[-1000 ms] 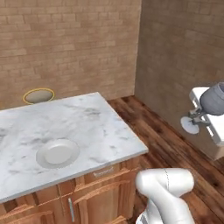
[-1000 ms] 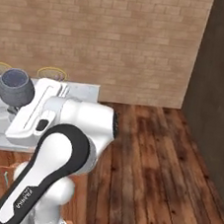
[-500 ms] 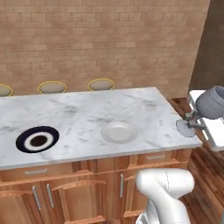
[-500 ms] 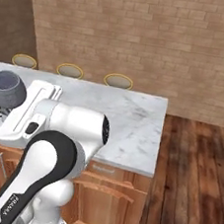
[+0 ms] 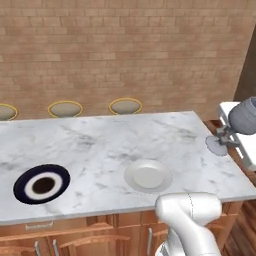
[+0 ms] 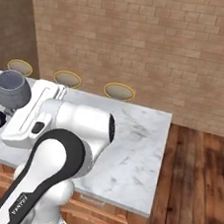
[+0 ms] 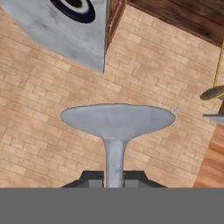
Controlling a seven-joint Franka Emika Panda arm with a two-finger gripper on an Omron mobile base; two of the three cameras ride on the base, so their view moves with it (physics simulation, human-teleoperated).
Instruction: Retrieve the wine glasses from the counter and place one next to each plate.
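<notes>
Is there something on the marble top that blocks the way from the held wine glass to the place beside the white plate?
Nothing visible does. The gripper holds the wine glass off the island's right end, and the marble between it and the white plate is bare.

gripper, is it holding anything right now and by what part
Yes: the gripper holds a wine glass by its thin stem, the fingertips closed just above the round foot.
</notes>
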